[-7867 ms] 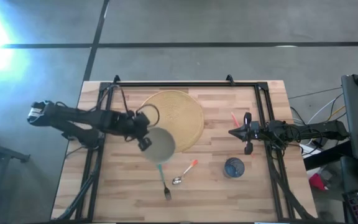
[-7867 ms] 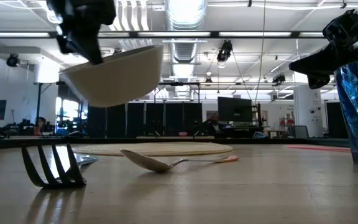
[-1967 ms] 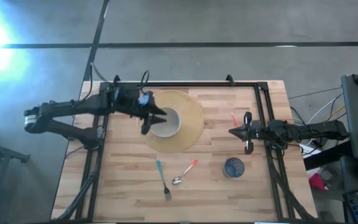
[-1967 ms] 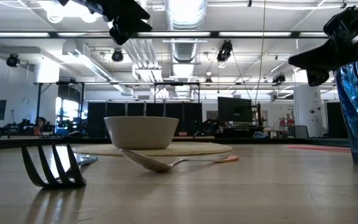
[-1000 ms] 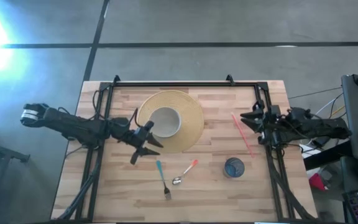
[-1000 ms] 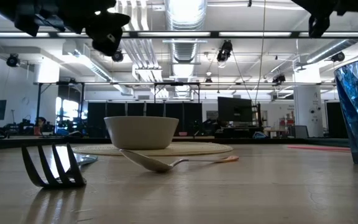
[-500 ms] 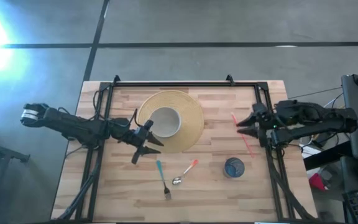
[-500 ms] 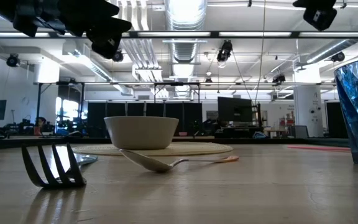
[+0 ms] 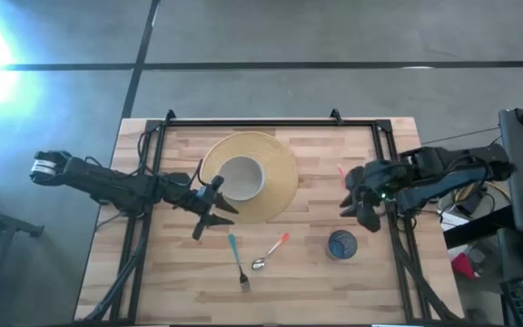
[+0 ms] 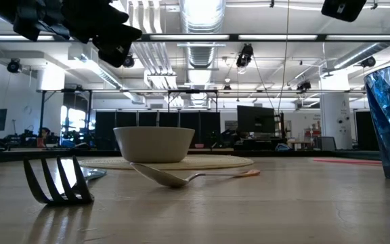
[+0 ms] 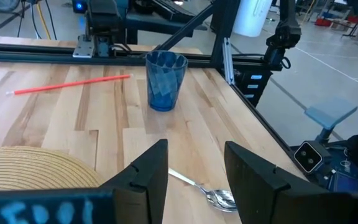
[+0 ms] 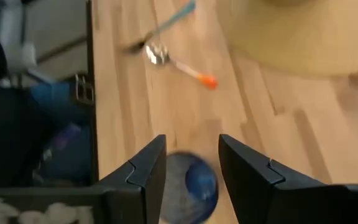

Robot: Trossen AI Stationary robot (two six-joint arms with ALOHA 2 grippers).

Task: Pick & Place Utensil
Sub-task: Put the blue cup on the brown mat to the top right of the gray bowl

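Observation:
A metal spoon (image 9: 267, 254) with an orange handle tip lies flat on the wooden table, near the front middle. A fork (image 9: 238, 263) with a teal handle lies just left of it. Both show in the low view, the spoon (image 10: 175, 177) and the fork (image 10: 56, 180). My left gripper (image 9: 212, 214) is open and empty, above the table left of the fork. The spoon (image 11: 207, 193) shows just beyond its fingers. My right gripper (image 9: 350, 202) is open and empty, up in the air above and just beyond a blue cup (image 9: 340, 243). Its wrist view looks down on the cup (image 12: 191, 186) and the spoon (image 12: 171, 58).
A white bowl (image 9: 241, 177) stands on a round woven placemat (image 9: 280, 177) at the far middle. A red straw (image 11: 73, 84) lies at the right, partly under my right arm. Black frame rails (image 9: 384, 154) run along the table's sides and far edge.
My right gripper has come from the table's right side toward the near edge and a little left, toward the blue cup, tipping downward. It has opened. My left gripper has let go of the bowl and moved away.

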